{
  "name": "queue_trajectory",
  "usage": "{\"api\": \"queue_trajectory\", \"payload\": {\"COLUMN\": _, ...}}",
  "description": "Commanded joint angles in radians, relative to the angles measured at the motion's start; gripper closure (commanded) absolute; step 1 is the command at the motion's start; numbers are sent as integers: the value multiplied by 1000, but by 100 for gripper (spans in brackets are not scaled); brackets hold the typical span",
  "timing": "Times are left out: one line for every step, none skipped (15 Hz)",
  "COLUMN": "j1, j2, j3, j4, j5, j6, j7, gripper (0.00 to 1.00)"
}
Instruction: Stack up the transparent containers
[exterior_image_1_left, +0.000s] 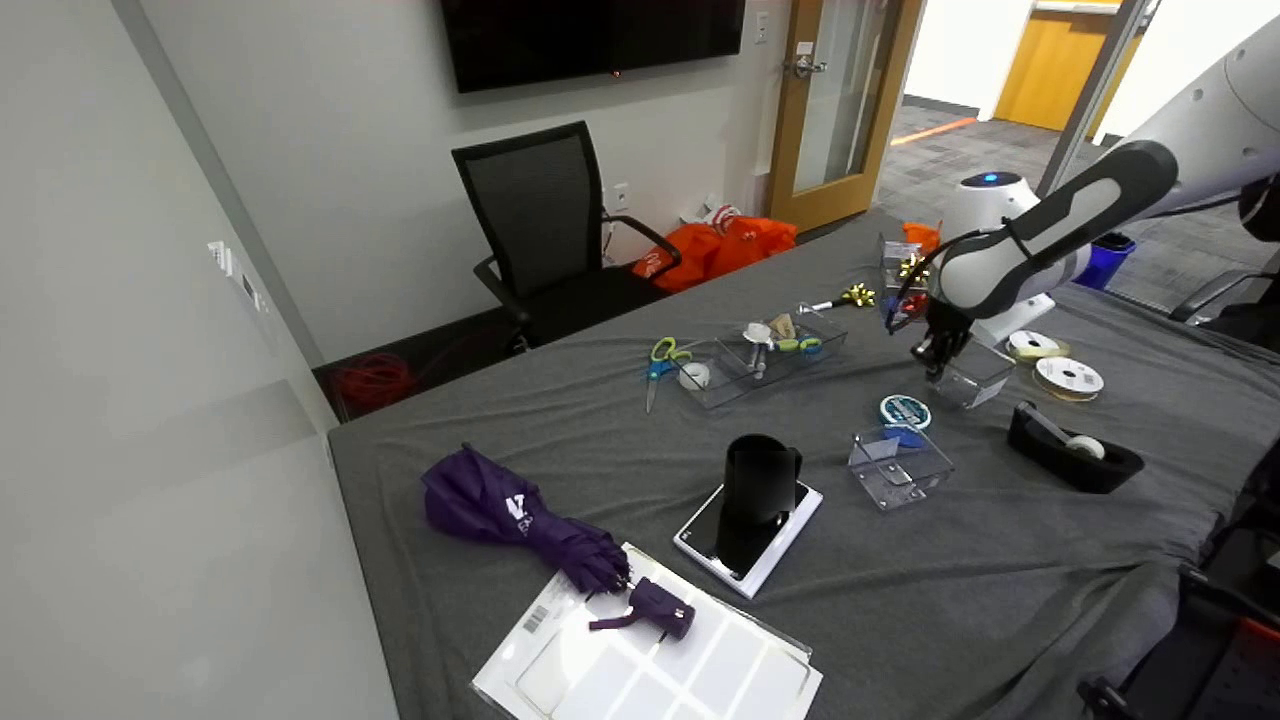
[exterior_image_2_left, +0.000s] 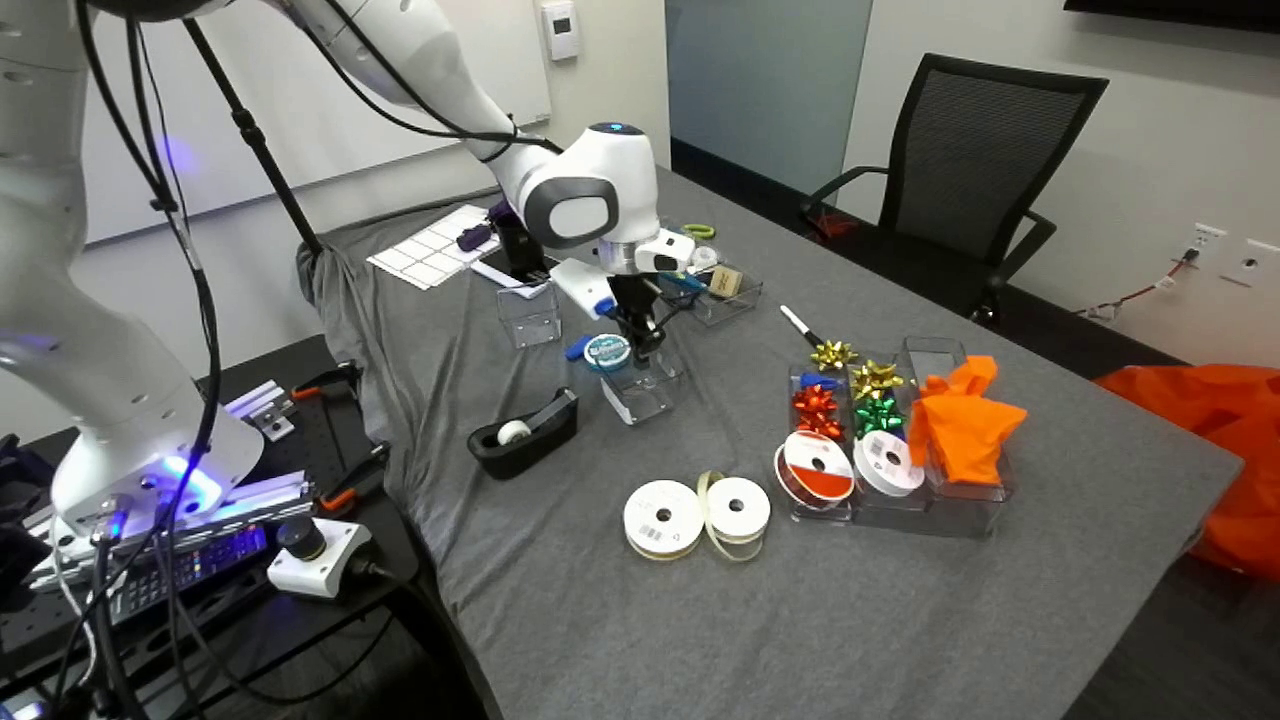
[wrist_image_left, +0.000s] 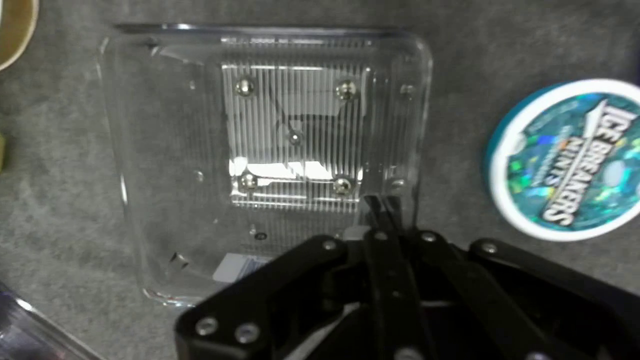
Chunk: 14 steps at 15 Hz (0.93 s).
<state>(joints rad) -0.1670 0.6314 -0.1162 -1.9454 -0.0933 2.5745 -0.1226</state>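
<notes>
The gripper (wrist_image_left: 382, 201) has its fingers close together, almost meeting, at the right wall of a transparent container (wrist_image_left: 270, 150), as seen in the wrist view. Whether this thin wall is held between the fingertips I cannot tell, because clear plastic and dark parts overlap there. The lower right corner of the container is hidden behind the gripper, and in both exterior views its walls are hard to separate from the grey cloth (exterior_image_2_left: 700, 640).

A second container (exterior_image_1_left: 905, 470) is near it, not touching; between them are the round tin of mints (wrist_image_left: 575, 160) and a small blue thing (exterior_image_2_left: 577, 347). In the wrist view the tin is slightly cut off at the right, and at the left border a tan curved thing (wrist_image_left: 12, 35) and a clear plastic edge (wrist_image_left: 45, 332) show only in part.

Concerning room, the tape dispenser (exterior_image_2_left: 535, 448) is near both containers. Clear trays (exterior_image_1_left: 728, 388) are on the opposite side, with the far edge of the table beyond them. In an exterior view, a wide stretch of cloth lies in front of the second container.
</notes>
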Motion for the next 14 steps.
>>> {"api": "queue_trajectory", "payload": {"j1": 57, "j2": -129, "j3": 15, "j4": -190, "j5": 4, "j6": 90, "j7": 63, "gripper": 99}}
{"api": "queue_trajectory", "payload": {"j1": 65, "j2": -154, "j3": 23, "j4": -226, "j5": 10, "j6": 112, "j7": 66, "gripper": 99}}
{"api": "queue_trajectory", "payload": {"j1": 67, "j2": -185, "j3": 34, "j4": -265, "j5": 17, "j6": 132, "j7": 63, "gripper": 99}}
{"api": "queue_trajectory", "payload": {"j1": 66, "j2": -216, "j3": 44, "j4": -298, "j5": 23, "j6": 147, "j7": 56, "gripper": 99}}
{"api": "queue_trajectory", "payload": {"j1": 62, "j2": -244, "j3": 53, "j4": -327, "j5": 30, "j6": 161, "j7": 48, "gripper": 99}}
{"api": "queue_trajectory", "payload": {"j1": 61, "j2": -272, "j3": 57, "j4": -353, "j5": 35, "j6": 169, "j7": 44, "gripper": 99}}
{"api": "queue_trajectory", "payload": {"j1": 59, "j2": -298, "j3": 61, "j4": -375, "j5": 40, "j6": 176, "j7": 43, "gripper": 99}}
{"api": "queue_trajectory", "payload": {"j1": 59, "j2": -321, "j3": 64, "j4": -395, "j5": 47, "j6": 180, "j7": 41, "gripper": 99}}
{"api": "queue_trajectory", "payload": {"j1": 59, "j2": -343, "j3": 69, "j4": -412, "j5": 59, "j6": 182, "j7": 40, "gripper": 99}}
{"api": "queue_trajectory", "payload": {"j1": 58, "j2": -361, "j3": 76, "j4": -426, "j5": 74, "j6": 182, "j7": 39, "gripper": 99}}
{"api": "queue_trajectory", "payload": {"j1": 60, "j2": -376, "j3": 85, "j4": -439, "j5": 97, "j6": 180, "j7": 40, "gripper": 99}}
{"api": "queue_trajectory", "payload": {"j1": 61, "j2": -391, "j3": 99, "j4": -450, "j5": 128, "j6": 172, "j7": 41, "gripper": 99}}
{"api": "queue_trajectory", "payload": {"j1": 64, "j2": -406, "j3": 117, "j4": -461, "j5": 168, "j6": 163, "j7": 44, "gripper": 99}}
{"api": "queue_trajectory", "payload": {"j1": 65, "j2": -420, "j3": 136, "j4": -470, "j5": 213, "j6": 156, "j7": 43, "gripper": 99}}
